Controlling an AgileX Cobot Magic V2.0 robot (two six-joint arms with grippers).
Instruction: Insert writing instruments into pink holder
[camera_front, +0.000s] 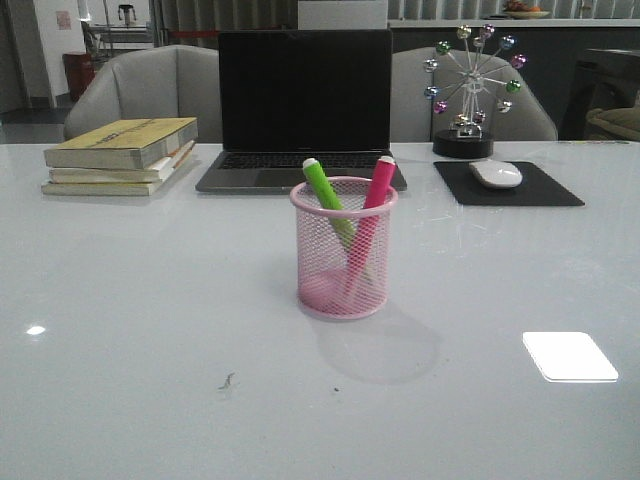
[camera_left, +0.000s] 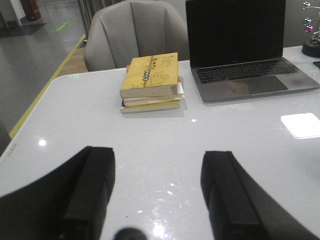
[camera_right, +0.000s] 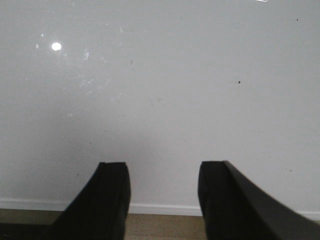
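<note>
The pink wire-mesh holder (camera_front: 343, 262) stands upright mid-table in the front view. Inside it lean two highlighters: the green one (camera_front: 326, 196) tilts left, the hot pink one (camera_front: 375, 196) tilts right, and both tops stick out above the rim. Neither arm shows in the front view. In the left wrist view my left gripper (camera_left: 157, 170) is open over bare table, with nothing between its black fingers (camera_left: 95, 185). My right gripper (camera_right: 162, 182) is open too, at the table's near edge, holding nothing. The holder appears in neither wrist view.
A stack of books (camera_front: 122, 155) lies at the back left and shows as the book stack (camera_left: 151, 82) from the left wrist. Behind the holder is an open laptop (camera_front: 304, 108). A mouse (camera_front: 495, 174) on a black pad and a ferris-wheel ornament (camera_front: 470, 90) stand back right.
</note>
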